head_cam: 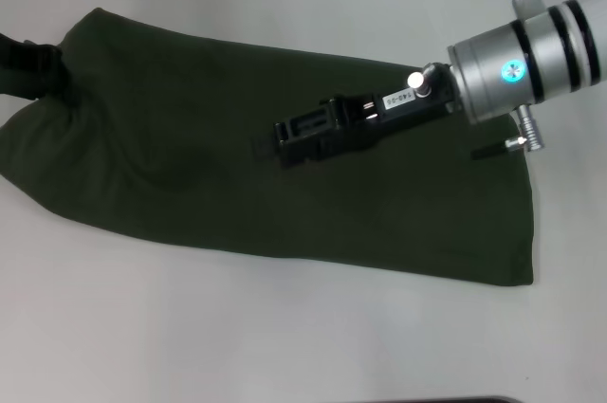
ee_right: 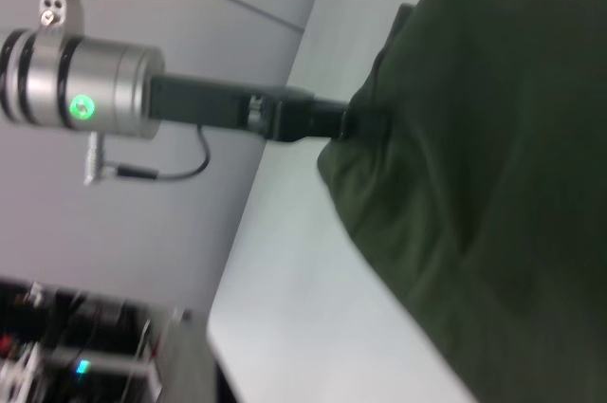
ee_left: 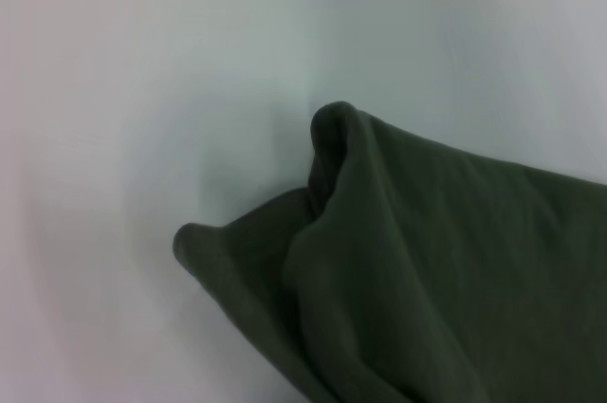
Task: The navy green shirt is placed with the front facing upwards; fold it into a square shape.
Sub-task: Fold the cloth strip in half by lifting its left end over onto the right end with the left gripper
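Folded navy green shirt (head_cam: 237,175) on white table (head_cam: 285,346)
Left gripper (head_cam: 59,71) clamped on its bunched edge; right gripper (head_cam: 270,147) above the cloth, jaw state unclear.

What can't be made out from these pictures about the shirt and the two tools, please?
- Navy green shirt: no lettering or neck label shows in any view; only plain cloth faces up.
- Left tool: head view cuts it at the edge, and bunched cloth covers its tips in the right wrist view.
- Right tool: dark against the shirt, exact opening unreadable.
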`<state>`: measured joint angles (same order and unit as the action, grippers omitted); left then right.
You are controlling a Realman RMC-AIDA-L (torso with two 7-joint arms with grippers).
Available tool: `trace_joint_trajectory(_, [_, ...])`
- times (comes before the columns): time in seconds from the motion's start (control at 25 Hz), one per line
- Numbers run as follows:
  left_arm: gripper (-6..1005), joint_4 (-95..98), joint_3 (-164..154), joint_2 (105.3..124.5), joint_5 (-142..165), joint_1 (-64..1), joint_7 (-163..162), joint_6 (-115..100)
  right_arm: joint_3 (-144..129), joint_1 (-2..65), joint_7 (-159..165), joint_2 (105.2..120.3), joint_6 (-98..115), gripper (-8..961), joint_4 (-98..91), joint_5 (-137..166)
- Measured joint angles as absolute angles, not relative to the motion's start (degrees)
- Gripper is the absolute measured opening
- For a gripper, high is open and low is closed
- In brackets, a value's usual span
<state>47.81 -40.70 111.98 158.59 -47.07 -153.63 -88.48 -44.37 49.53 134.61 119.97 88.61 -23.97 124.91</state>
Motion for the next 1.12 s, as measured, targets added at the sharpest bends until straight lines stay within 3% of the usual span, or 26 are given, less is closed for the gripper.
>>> trace_joint_trajectory(0.28, [68, 47.82, -40.70, 111.95, 158.49, -47.12, -153.56, -88.16, -46.26, 48.39, 132.65, 119.92, 79.86, 560, -20.49, 122.34])
trace_joint_trajectory(0.6, [68, 50.58, -40.60, 111.94, 155.70, -46.60, -153.21, -90.81, -49.19, 51.53, 133.94, 120.27, 74.32, 382, -16.02, 122.10])
trace_joint_trajectory(0.84, [68, 53.23, -40.30, 111.56, 153.87, -45.58, -152.49, -94.75, -49.45, 52.59, 134.29, 120.42, 70.96, 134, -14.76, 119.48])
trace_joint_trajectory(1.04, [68, 54.97, -38.19, 111.16, 152.37, -44.76, -151.49, -96.79, -49.55, 53.06, 134.11, 120.48, 70.47, 16, -13.65, 117.31])
trace_joint_trajectory(1.12, [68, 55.19, -37.74, 110.85, 151.83, -44.59, -151.34, -97.34, -49.60, 53.56, 133.98, 120.53, 70.45, 19, -12.90, 117.14])
